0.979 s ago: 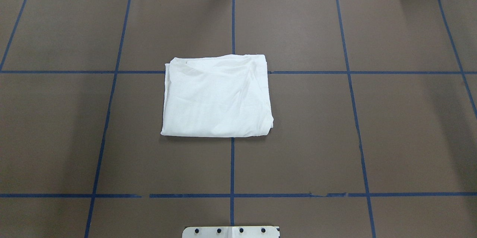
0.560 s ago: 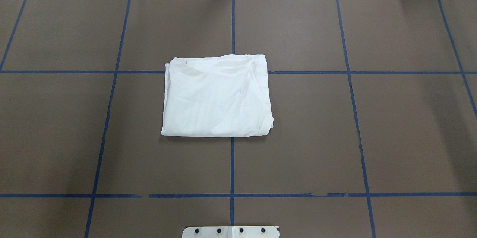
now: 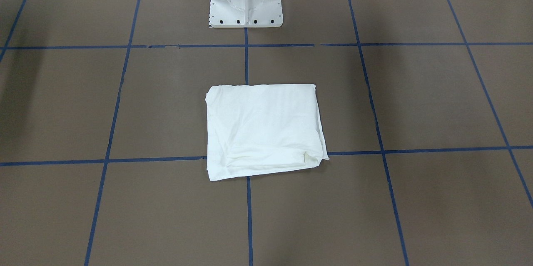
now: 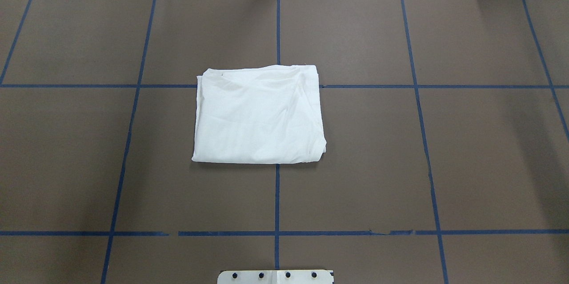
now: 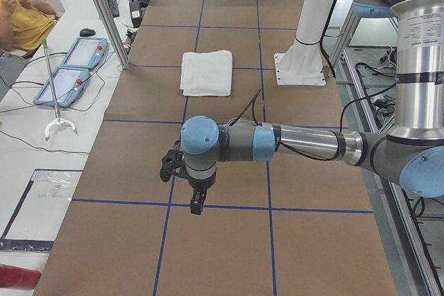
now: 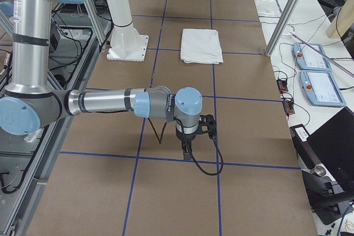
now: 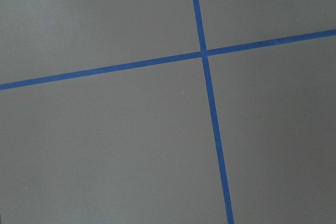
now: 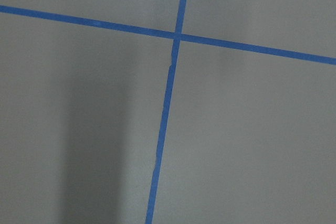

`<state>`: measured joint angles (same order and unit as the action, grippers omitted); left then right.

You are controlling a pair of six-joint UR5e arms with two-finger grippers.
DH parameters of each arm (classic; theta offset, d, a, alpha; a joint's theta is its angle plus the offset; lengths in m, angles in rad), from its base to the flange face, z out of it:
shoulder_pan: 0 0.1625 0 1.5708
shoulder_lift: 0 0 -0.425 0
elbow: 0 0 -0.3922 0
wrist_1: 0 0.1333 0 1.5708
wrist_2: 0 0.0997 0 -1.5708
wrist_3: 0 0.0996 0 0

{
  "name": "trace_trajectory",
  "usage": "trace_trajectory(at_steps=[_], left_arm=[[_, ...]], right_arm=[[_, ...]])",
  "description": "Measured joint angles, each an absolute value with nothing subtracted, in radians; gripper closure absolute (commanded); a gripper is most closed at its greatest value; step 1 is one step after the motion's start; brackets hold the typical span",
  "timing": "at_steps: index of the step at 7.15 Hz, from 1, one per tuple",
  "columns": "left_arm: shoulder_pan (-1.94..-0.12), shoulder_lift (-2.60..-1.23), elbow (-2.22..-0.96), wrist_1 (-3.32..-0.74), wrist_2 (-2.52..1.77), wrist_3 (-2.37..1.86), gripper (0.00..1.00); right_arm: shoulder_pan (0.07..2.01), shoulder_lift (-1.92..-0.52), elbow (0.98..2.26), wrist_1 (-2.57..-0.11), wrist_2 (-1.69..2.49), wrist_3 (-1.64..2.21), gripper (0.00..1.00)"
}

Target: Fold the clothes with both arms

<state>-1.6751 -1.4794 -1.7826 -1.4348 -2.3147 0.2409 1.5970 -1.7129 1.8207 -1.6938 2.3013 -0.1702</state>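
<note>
The T-shirt point(image 4: 260, 115) lies folded into a neat rectangle at the middle of the table point(image 4: 466, 164), well apart from the left gripper point(image 5: 197, 204) and right gripper point(image 6: 187, 150) hovering toward either end (fingers spread or together, I can't tell), so folding looks finished and nothing seems called for but parking.

Light: bright and even from above, on every feed I have.
Shadows: soft dim bands on the table point(image 4: 524, 150) toward both ends; a thin dark edge under the T-shirt point(image 4: 258, 115).
Focus: exterior feeds sharp; wrist feeds softer.
</note>
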Motion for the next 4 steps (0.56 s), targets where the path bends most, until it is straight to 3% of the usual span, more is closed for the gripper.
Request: trace_trajectory(at_steps=[4], left_arm=[[-1.676,-1.464,-1.784,-1.432,-2.314,0.24,0.0]], right_arm=[[1.597,-1.712,1.824,-1.69,2.303,-0.176,0.0]])
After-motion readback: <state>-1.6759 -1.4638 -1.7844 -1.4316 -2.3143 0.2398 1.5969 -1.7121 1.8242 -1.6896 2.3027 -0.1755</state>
